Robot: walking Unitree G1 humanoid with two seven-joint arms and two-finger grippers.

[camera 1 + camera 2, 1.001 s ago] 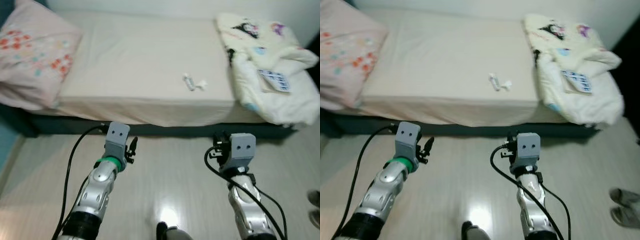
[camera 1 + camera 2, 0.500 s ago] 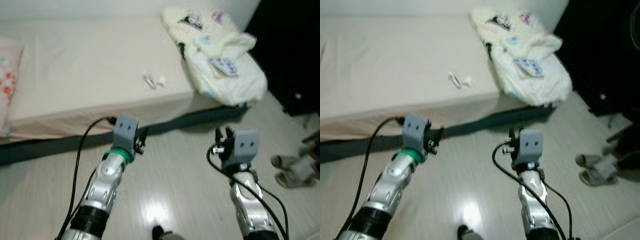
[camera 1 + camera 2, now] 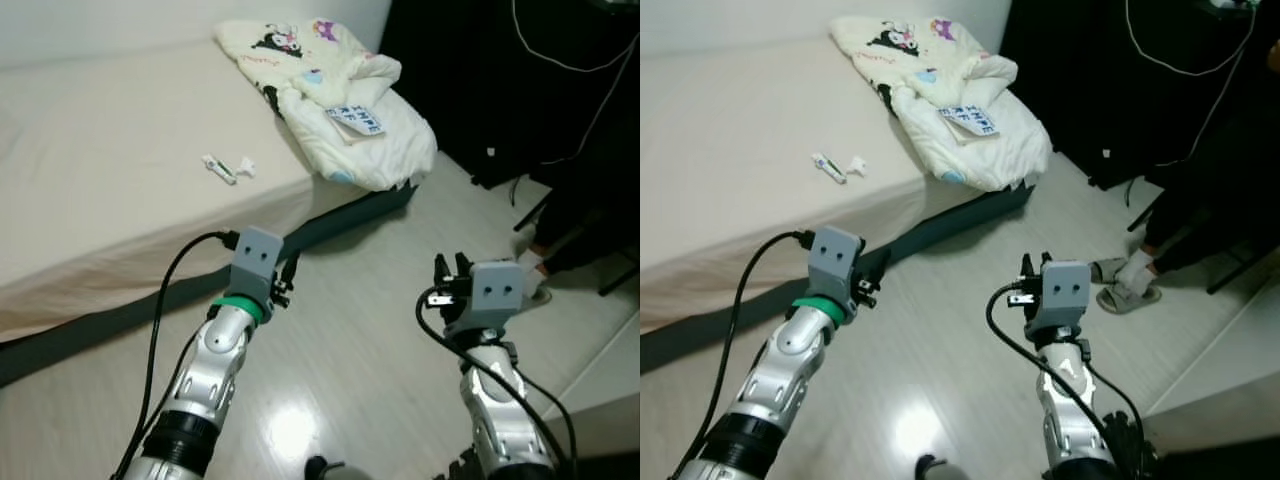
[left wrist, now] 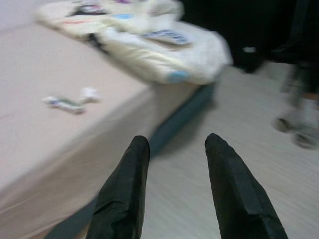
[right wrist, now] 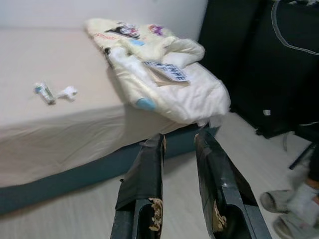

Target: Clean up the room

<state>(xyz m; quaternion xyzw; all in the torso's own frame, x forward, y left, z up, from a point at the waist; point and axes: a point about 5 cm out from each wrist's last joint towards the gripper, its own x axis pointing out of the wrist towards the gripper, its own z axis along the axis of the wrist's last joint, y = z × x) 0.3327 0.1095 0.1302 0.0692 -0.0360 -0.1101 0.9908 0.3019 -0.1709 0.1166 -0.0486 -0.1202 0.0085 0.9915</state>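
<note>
Room, bedroom, tidy-up not yet begun on any item.

Change noted: the whole view swings toward the foot of the bed [image 3: 90, 200] compared with a second ago; the floral pillow leaves the frame, and a dark cabinet [image 3: 470, 90], a dangling white cable [image 3: 590, 85] and a seated person's foot in a slipper [image 3: 1127, 285] come in. This is the camera turning, not the things moving. Judgement: the robot is surveying or repositioning, and nothing is picked up so far.

Item 1: small tube [image 3: 219, 168] with a crumpled white scrap [image 3: 244, 167] just beside it, lying on the bare sheet, between the middle of the bed and the heaped quilt. Likely first pick.

Item 2: cream quilt [image 3: 330, 100], bunched at the foot of the bed and overhanging its corner. Cartoon prints in black and pastel; no wording legible.

Item 3: flat patterned card or packet [image 3: 354, 119] resting on top of the quilt. Blue marks on white; too small to read.

Left end effector [image 4: 174, 149]: fingers apart, empty, held over the floor just off the bed's near edge.

Right end effector [image 5: 179, 144]: fingers slightly apart, empty, over the floor near the bed's corner, pointing toward the quilt.

Brands, labels: none readable anywhere.
</note>
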